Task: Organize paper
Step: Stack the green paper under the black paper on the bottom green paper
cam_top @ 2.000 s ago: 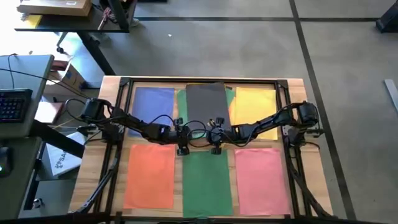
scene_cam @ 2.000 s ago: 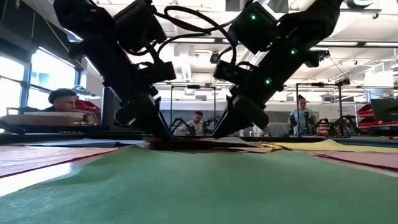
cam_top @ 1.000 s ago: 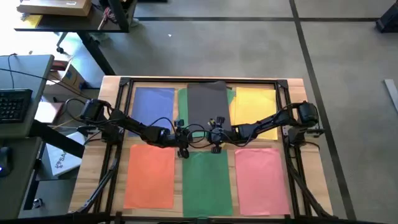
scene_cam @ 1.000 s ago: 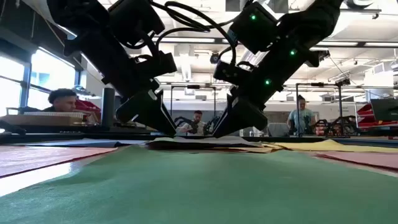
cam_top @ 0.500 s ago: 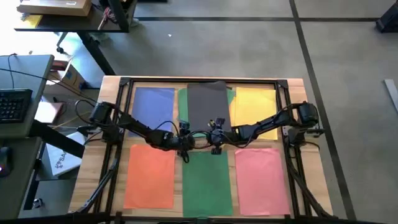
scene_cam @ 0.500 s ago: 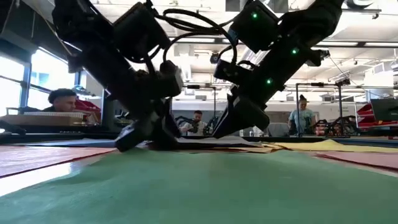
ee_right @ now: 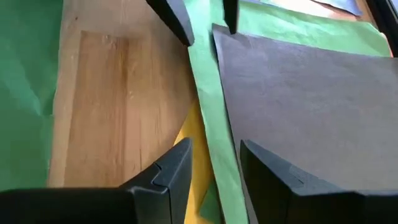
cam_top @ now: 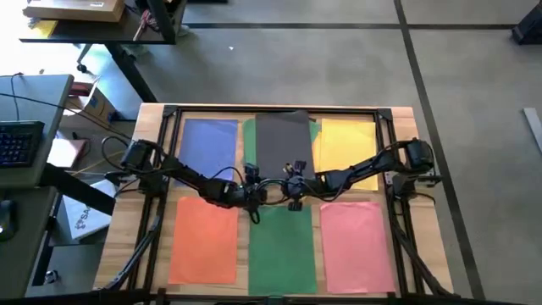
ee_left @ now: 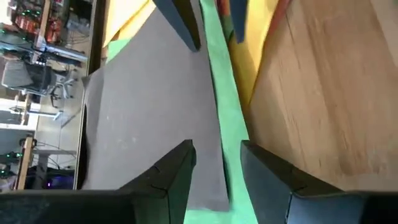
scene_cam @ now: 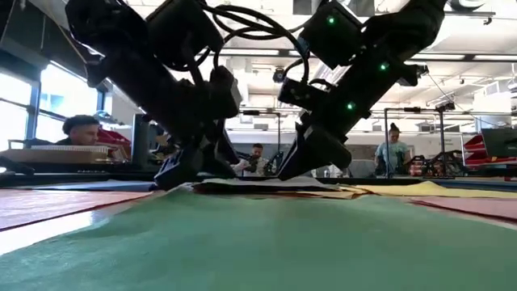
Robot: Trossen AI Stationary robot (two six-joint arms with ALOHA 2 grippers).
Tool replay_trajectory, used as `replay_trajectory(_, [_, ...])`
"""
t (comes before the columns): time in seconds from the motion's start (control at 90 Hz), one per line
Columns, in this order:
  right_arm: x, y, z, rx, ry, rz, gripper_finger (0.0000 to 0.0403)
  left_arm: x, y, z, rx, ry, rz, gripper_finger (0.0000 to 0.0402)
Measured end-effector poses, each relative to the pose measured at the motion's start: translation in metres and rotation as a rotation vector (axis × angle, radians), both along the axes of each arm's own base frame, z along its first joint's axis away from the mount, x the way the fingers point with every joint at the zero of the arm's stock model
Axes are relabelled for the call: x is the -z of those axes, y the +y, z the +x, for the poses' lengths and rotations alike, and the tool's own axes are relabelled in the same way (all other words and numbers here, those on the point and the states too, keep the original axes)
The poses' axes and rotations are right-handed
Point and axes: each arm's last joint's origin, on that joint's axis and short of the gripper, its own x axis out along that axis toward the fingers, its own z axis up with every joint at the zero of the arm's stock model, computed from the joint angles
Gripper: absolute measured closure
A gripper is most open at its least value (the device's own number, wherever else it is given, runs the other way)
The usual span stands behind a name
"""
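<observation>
Coloured paper (cam_top: 203,241) is covering the wooden bench (cam_top: 428,220); the left gripper (ee_left: 217,163) and right gripper (ee_right: 214,162), fingers apart, are meeting over the dark grey sheet (cam_top: 281,146) mid-bench.

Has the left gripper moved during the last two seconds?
Yes. In the high view the left gripper has shifted a little toward the right gripper, along the near edge of the dark grey sheet, which has stayed in place.
</observation>
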Motion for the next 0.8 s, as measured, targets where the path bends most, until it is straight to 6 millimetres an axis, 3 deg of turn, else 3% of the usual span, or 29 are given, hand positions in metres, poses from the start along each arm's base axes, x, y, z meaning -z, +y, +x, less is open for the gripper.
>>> replay_trajectory(0.189, [0.0, 0.0, 0.0, 0.001, 0.003, 0.0, 0.0282, 0.005, -0.001, -0.005, 0.036, 0.076, -0.053, 0.0269])
replay_trajectory(0.467, [0.0, 0.0, 0.0, 0.001, 0.003, 0.0, 0.0282, 0.005, 0.01, -0.006, -0.103, 0.042, 0.012, 0.0266])
replay_trajectory(0.8, [0.001, 0.0, -0.001, 0.001, 0.008, 0.0, 0.0282, 0.004, 0.005, -0.008, -0.088, 0.052, 0.057, 0.0266])
